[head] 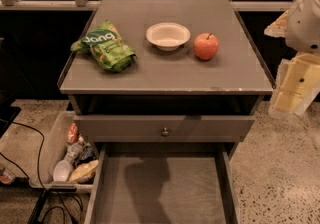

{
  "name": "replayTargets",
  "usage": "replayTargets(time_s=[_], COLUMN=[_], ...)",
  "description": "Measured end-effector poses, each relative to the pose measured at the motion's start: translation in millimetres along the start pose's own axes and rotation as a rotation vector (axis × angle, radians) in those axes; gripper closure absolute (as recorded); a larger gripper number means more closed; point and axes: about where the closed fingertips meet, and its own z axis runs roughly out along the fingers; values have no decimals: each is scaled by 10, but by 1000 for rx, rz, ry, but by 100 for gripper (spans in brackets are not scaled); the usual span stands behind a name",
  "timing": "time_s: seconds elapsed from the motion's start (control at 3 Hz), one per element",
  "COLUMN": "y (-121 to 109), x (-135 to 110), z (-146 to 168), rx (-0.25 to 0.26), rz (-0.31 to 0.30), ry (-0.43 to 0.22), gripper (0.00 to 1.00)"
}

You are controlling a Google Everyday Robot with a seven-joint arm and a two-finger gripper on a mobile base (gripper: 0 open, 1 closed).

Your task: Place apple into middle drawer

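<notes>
The red-orange apple (206, 46) stands on the grey cabinet top (165, 75), right of centre, next to a white bowl (168, 35). The middle drawer (160, 193) is pulled out at the bottom of the view, and its flat grey floor is bare. Above it is a shut grey drawer front with a small round knob (165, 131). My gripper (294, 87) hangs at the right edge of the view, beside the cabinet's right side. It is to the right of the apple and lower in the view, apart from it and holding nothing that I can see.
A green snack bag (105, 45) lies on the left of the cabinet top. A clear bin (50, 160) with several packets and a bowl sits on the floor left of the cabinet. Black cables (35, 153) run over the floor at the left. Speckled floor lies to the right.
</notes>
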Motion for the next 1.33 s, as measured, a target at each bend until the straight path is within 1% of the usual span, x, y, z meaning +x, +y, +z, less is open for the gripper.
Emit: replayTargets(time_s=[0.33, 0.67, 1.0, 1.33], y=[-22, -248, -594, -920], x=[-14, -77, -132, -246], z=[-1, 101, 246, 433], rx=[10, 33, 36, 49], rz=[3, 33, 79, 124], ry=[-4, -44, -141, -292], gripper=[0, 0, 0, 0])
